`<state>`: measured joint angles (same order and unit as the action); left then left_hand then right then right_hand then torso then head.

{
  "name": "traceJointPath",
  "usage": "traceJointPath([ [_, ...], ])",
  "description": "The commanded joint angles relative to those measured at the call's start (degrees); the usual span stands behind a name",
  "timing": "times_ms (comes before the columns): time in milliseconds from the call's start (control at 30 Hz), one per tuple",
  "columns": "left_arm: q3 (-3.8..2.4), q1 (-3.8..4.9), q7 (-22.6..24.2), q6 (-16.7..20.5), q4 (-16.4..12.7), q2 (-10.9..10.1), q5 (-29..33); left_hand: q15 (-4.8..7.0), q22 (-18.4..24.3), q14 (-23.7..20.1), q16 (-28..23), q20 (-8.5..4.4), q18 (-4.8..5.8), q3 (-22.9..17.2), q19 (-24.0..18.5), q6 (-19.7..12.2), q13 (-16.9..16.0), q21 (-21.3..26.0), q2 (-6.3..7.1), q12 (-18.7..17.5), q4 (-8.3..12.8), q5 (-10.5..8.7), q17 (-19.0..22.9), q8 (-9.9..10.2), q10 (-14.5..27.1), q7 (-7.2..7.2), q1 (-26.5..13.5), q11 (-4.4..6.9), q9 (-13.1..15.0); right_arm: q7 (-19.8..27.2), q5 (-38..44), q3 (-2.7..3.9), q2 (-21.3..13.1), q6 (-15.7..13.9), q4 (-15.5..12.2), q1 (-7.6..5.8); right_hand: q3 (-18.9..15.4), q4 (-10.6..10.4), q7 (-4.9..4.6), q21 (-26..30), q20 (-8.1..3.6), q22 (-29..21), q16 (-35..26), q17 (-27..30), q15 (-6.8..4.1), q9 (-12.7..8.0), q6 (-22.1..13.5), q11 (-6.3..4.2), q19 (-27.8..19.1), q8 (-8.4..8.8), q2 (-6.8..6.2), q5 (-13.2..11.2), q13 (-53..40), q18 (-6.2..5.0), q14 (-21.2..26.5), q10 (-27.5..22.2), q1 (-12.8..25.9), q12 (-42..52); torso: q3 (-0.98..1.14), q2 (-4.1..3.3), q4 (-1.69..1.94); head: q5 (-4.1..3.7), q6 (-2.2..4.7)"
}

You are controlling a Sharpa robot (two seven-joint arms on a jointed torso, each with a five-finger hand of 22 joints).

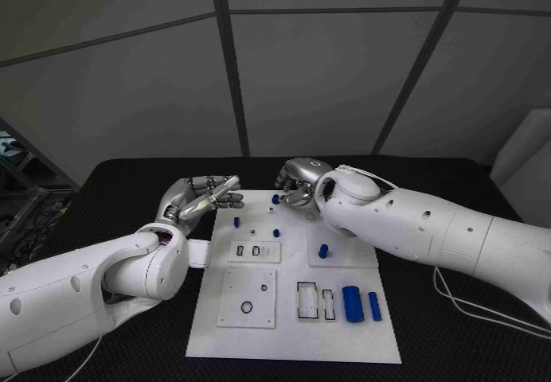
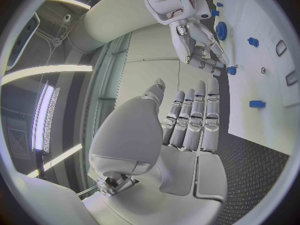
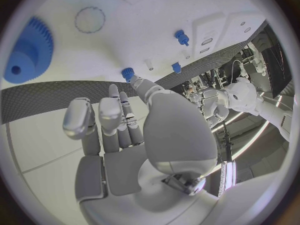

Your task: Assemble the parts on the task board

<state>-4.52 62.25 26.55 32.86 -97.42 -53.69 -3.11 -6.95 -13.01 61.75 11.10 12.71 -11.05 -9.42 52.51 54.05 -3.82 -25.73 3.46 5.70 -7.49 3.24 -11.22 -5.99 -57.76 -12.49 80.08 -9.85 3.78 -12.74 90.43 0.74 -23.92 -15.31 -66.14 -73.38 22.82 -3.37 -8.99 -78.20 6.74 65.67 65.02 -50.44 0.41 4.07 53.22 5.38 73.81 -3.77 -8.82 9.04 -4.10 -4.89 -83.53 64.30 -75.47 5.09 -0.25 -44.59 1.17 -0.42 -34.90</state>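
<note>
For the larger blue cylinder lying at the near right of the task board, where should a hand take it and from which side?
Probably across the middle of its round body, coming straight down from above. The larger blue cylinder lies flat on the task board, long axis running away from the robot, so its curved sides are free. A thinner blue cylinder lies close on its right, so fingers need care there.

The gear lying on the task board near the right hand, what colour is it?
Blue. The toothed gear shows best in the right wrist view, lying on the white task board.
</note>
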Motion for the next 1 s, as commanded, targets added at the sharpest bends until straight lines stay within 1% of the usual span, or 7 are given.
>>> traceJointPath([
  [33,-0.06,0.10,0.2,-0.9,0.0,-0.2,-0.2,-0.03,-0.1,-0.3,-0.1,-0.01,0.88,0.1,-0.6,0.1,0.0,-0.3,-0.04,-0.3,0.3,-0.23,-0.1,0.4,0.2,-0.34,-0.5,-0.10,0.0,0.4,-1.1,0.07,-3.5,-4.4,-3.4,-0.09,-0.6,-0.3,0.07,0.0,-0.09,0.7,0.3,-0.5,-0.09,0.2,1.3,-0.27,0.4,-0.53,-0.43,0.7,-0.2,-0.14,-0.2,1.5,-0.2,0.9,0.05,0.14,-0.25,0.05,0.08],
  [267,-0.05,0.10,0.2,-1.4,-0.1,-0.8,-0.2,-0.03,-0.1,-0.3,-0.2,0.00,0.88,0.1,-0.6,0.1,0.0,-0.3,-0.03,-0.3,0.5,-0.23,-0.1,0.4,0.1,-0.30,-0.4,-0.08,0.0,-1.0,-7.8,0.16,-13.9,-3.1,-12.8,-0.12,-3.6,-1.5,0.04,-1.5,-0.59,3.3,2.9,-3.5,-0.79,0.5,3.5,-1.28,2.3,-1.29,-2.82,4.2,-2.6,0.39,-1.1,9.6,1.1,5.7,0.11,0.34,-0.73,-0.20,0.26],
  [400,-0.04,0.09,0.2,-1.5,-0.1,-1.0,-0.2,-0.02,-0.1,-0.2,-0.2,0.01,0.87,0.1,-0.7,0.2,0.0,-0.3,-0.03,-0.3,0.6,-0.23,-0.2,0.4,0.1,-0.28,-0.4,-0.06,0.0,-2.1,-11.1,0.19,-18.3,-0.3,-15.8,-0.12,-10.8,-3.2,1.14,-3.4,-1.88,7.0,7.8,-10.3,-2.10,0.3,2.0,-2.84,4.8,-1.19,-3.35,5.1,-9.3,1.19,-2.3,14.5,0.2,13.8,0.28,0.41,-1.03,-0.33,0.41],
  [500,-0.04,0.09,0.2,-1.5,-0.1,-1.0,-0.2,0.00,-0.1,-0.2,-0.2,0.01,0.87,0.1,-0.7,0.2,0.0,-0.3,-0.03,-0.2,0.6,-0.23,-0.2,0.4,0.0,-0.25,-0.3,-0.03,0.0,-2.5,-12.0,0.20,-19.5,0.8,-16.2,-0.13,-15.0,-4.8,1.20,-4.4,-2.09,8.8,10.7,-14.4,-2.06,0.3,1.3,-2.87,6.0,-1.41,-2.55,5.5,-15.0,1.55,-2.8,13.0,-1.2,19.3,0.35,0.45,-1.19,-0.43,0.49],
  [533,-0.04,0.09,0.2,-1.5,-0.1,-1.0,-0.2,0.00,-0.1,-0.2,-0.2,0.01,0.87,0.1,-0.7,0.2,0.0,-0.3,-0.03,-0.2,0.6,-0.23,-0.2,0.4,0.0,-0.25,-0.3,-0.03,0.0,-2.7,-12.3,0.19,-19.8,1.2,-16.2,-0.13,-20.1,-7.3,1.15,-5.1,-1.81,10.1,12.9,-17.0,-1.96,0.5,1.0,-3.07,6.7,-2.22,-0.98,6.3,-24.0,1.89,-2.9,5.3,-4.4,26.9,0.36,0.47,-1.24,-0.51,0.55],
  [733,-0.04,0.08,0.2,-1.6,0.0,-0.8,-0.2,0.00,-0.1,-0.2,-0.2,0.01,0.87,0.1,-0.7,0.2,0.0,-0.3,-0.03,-0.2,0.6,-0.23,-0.2,0.4,0.0,-0.25,-0.3,-0.03,0.0,-3.1,-13.0,0.18,-19.1,2.6,-14.0,-0.11,-21.1,-12.0,0.34,-6.1,-1.24,12.2,15.4,-21.2,-1.25,0.3,-1.5,-1.96,7.7,-2.38,-1.24,5.7,-38.6,2.16,-3.2,6.2,-7.0,40.9,0.42,0.32,-0.96,-0.70,0.66],
  [1000,-0.03,0.07,0.2,-1.5,0.1,-0.8,-0.2,0.00,-0.1,-0.2,-0.2,0.01,0.86,0.1,-0.8,0.2,0.0,-0.3,-0.03,-0.2,0.7,-0.23,-0.2,0.4,0.0,-0.23,-0.3,-0.02,0.0,-3.3,-12.4,0.17,-16.8,2.8,-10.7,-0.10,-20.9,-13.0,0.13,-6.4,-1.06,12.7,15.9,-22.1,-1.09,0.2,-2.2,-1.76,8.0,-2.50,-0.96,5.9,-41.1,2.26,-3.3,5.9,-8.2,42.9,0.22,0.35,-0.93,-0.76,0.66],
])
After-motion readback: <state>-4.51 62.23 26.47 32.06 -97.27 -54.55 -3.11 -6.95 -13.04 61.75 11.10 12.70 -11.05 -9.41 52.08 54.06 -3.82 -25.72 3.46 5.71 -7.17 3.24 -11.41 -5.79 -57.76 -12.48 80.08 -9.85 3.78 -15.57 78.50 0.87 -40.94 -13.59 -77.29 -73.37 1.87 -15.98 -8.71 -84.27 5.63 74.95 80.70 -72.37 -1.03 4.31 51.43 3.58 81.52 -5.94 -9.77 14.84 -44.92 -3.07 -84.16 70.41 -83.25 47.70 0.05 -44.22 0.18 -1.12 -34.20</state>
